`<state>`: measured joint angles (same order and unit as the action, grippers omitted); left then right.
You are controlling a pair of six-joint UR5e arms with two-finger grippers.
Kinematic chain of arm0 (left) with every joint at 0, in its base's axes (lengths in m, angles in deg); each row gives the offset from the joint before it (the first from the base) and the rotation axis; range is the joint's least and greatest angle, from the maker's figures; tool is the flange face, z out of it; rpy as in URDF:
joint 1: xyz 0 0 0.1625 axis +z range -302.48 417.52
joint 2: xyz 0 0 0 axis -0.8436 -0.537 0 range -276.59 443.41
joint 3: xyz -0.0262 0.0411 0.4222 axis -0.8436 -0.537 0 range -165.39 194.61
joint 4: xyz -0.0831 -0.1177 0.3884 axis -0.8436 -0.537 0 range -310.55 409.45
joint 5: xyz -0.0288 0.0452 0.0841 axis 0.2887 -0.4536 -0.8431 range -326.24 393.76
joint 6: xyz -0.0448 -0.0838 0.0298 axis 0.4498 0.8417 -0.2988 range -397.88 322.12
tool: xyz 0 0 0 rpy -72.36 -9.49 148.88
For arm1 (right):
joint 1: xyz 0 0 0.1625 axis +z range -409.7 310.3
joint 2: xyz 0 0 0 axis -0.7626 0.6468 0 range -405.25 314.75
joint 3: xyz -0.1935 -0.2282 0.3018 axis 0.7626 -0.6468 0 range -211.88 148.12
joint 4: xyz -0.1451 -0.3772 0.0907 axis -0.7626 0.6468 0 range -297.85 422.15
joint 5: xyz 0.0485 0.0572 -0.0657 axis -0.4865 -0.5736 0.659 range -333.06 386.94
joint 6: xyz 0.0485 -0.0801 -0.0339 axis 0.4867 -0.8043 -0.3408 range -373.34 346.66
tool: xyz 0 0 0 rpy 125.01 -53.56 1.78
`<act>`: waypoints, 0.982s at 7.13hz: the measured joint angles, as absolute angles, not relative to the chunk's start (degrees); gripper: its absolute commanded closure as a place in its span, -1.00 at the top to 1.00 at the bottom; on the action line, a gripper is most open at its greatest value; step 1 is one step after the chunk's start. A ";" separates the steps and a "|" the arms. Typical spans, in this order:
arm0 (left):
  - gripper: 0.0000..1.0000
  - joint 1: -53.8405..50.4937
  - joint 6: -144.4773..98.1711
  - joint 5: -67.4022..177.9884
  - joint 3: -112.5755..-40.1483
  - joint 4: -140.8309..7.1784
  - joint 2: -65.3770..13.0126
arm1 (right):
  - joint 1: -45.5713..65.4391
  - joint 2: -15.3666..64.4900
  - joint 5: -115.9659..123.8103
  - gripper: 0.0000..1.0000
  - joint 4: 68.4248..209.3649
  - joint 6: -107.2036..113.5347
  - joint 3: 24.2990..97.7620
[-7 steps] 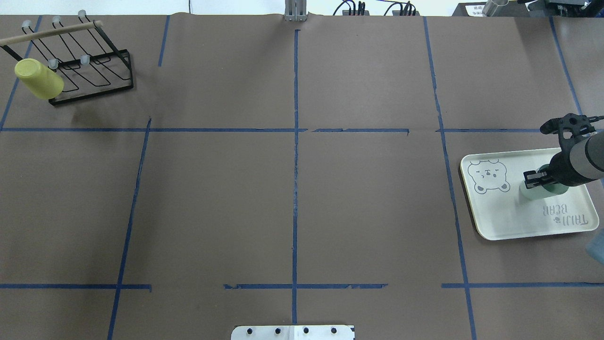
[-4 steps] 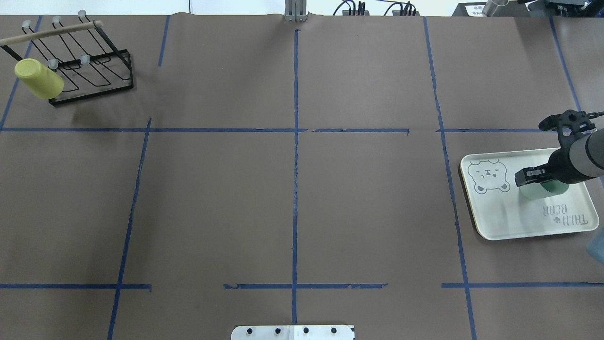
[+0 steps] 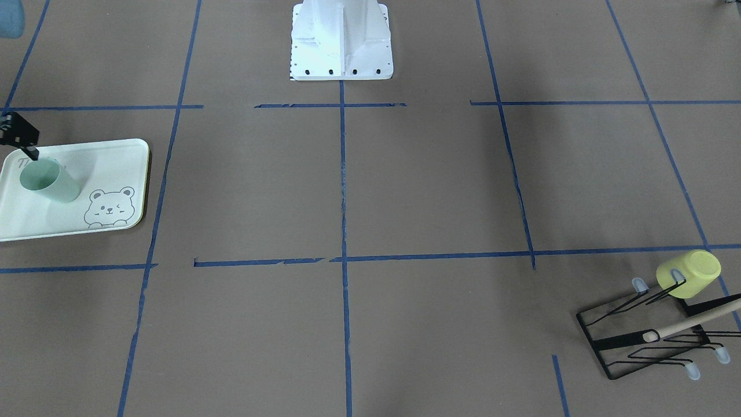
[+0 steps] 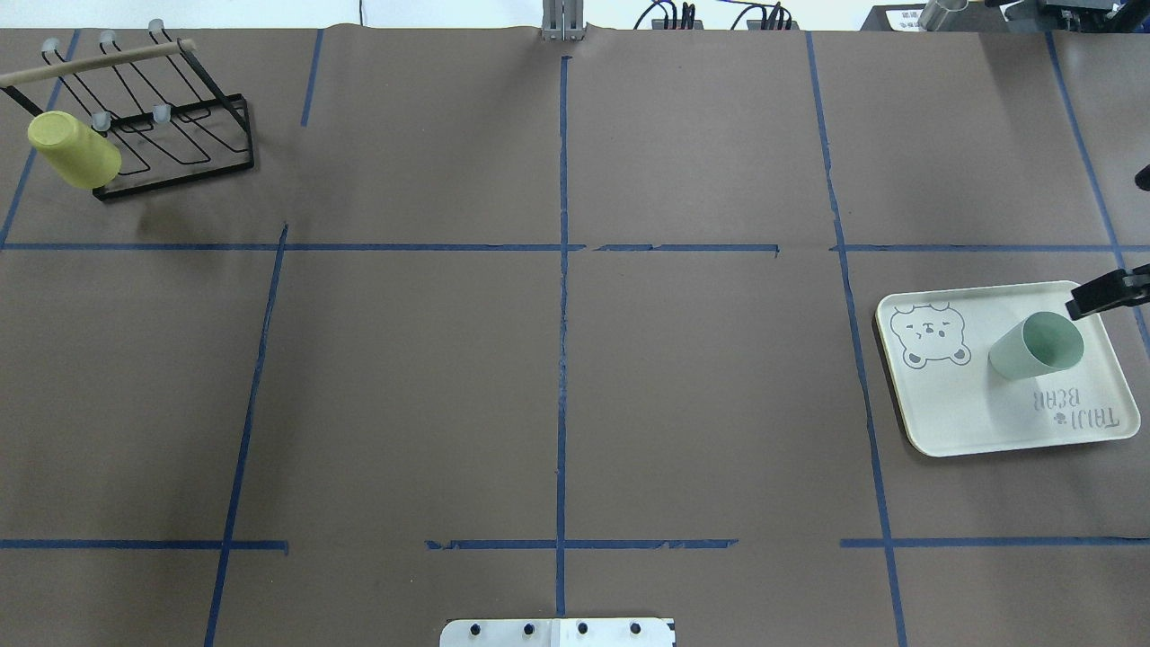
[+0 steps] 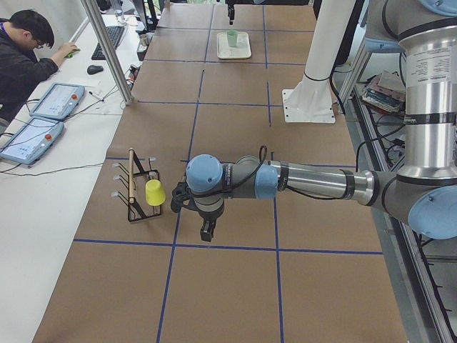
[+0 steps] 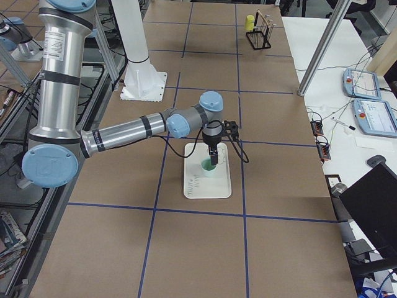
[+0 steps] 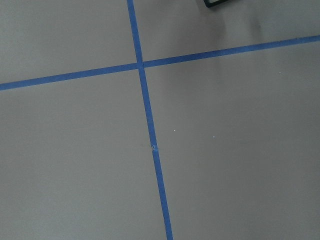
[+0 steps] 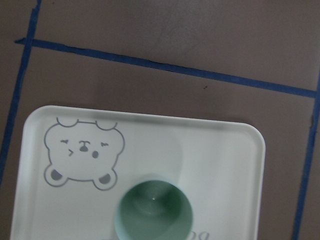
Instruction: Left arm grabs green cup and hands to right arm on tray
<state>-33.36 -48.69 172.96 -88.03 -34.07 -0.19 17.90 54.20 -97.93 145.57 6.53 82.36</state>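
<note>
Fingers [image 4: 1098,298] of right gripper [image 6: 211,161] clear of green cup [image 4: 1035,346], gap unreadable, left gripper [image 5: 207,230] same, cup stood upright on tray [image 4: 943,422], mouth up, spare room toward its bear drawing [image 4: 932,335].

Smooth plastic tray [image 4: 952,404] (matt paper table [image 4: 404,377])

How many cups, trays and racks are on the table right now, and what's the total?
Cups: 2 (mint green cup, yellow-green cup)
Trays: 1 (pale green bear tray)
Racks: 1 (black wire cup rack)
Total: 4
</note>
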 measured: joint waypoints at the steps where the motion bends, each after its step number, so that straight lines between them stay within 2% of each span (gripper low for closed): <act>1: 1.00 -33.36 -48.75 172.94 -87.95 -34.42 -0.16 | 22.33 56.33 -99.22 1.00 148.09 -1.50 82.58; 4: 1.00 -33.35 -48.99 172.07 -86.55 -34.56 0.22 | 33.16 59.91 -103.05 1.00 157.42 -14.73 82.73; 7: 1.00 -33.36 -48.98 170.95 -87.12 -34.41 2.00 | 35.15 61.42 -103.26 1.00 159.94 -15.27 81.56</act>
<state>-33.36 -48.98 170.95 -87.12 -34.41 2.00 35.15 61.42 -103.26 159.94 -15.27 81.56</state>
